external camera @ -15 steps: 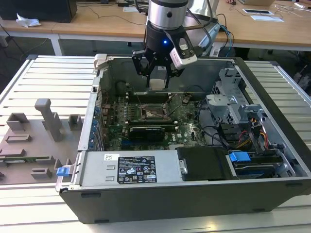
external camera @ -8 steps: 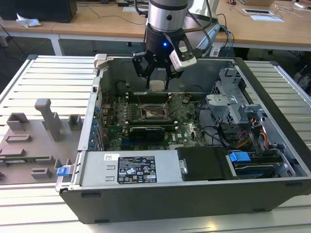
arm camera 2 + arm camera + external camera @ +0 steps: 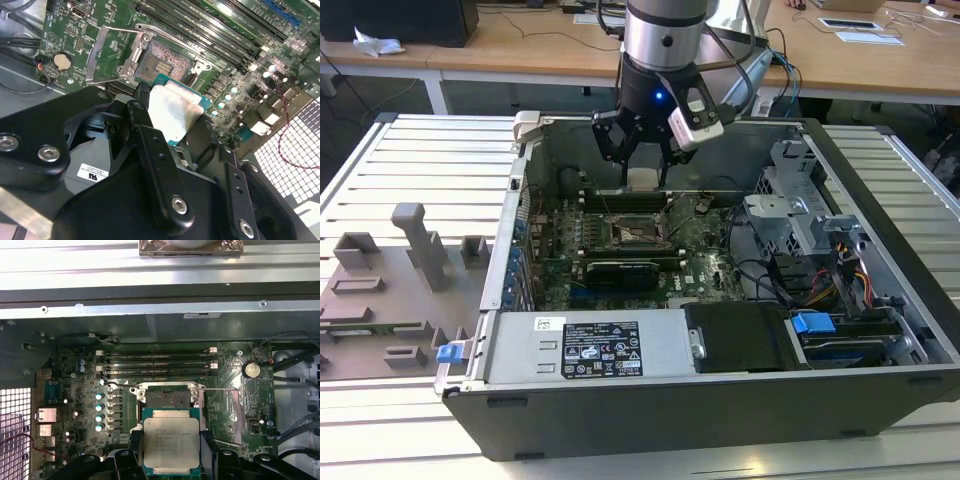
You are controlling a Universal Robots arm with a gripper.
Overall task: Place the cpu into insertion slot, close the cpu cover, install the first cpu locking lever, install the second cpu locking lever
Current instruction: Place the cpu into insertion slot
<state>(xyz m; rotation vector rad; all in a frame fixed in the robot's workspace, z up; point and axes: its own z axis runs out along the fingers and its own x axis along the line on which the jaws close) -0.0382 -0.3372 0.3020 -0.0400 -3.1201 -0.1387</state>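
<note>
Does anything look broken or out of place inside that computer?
Nothing stands out. The gripper holds the cpu close to the empty insertion slot, and the cpu cover stands swung open beside it.

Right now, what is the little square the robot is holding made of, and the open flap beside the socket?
The cpu: pale, dull-shining metal on top, with a green circuit-board edge underneath. The cpu cover: thin bare silver metal, probably steel, judging by its bright glints.

A slatted metal table [image 3: 420, 150] carries the open computer case [image 3: 720, 410] and grey plastic fixtures [image 3: 428, 258].
</note>
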